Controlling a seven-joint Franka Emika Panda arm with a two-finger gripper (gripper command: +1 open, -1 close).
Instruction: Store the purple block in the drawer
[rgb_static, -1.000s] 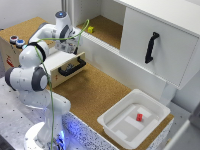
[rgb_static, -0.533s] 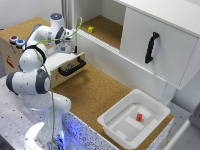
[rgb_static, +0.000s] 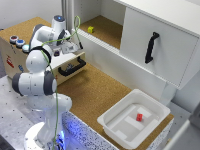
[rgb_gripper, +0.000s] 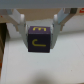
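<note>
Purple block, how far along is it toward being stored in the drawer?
Done: the drawer is pulled open, and the purple block is picked up, clamped between the tool's fingers. In hand: the arm holds it over the open drawer in the exterior view. Left: lowering, releasing the block inside; the drawer is not yet shut.

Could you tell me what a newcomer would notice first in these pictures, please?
First, the purple block, marked with yellow letters, shut between the fingers of the claw in the wrist view. Next, the white arm bent over the open drawer at the exterior view's left, and the white bin holding a small red piece.
</note>
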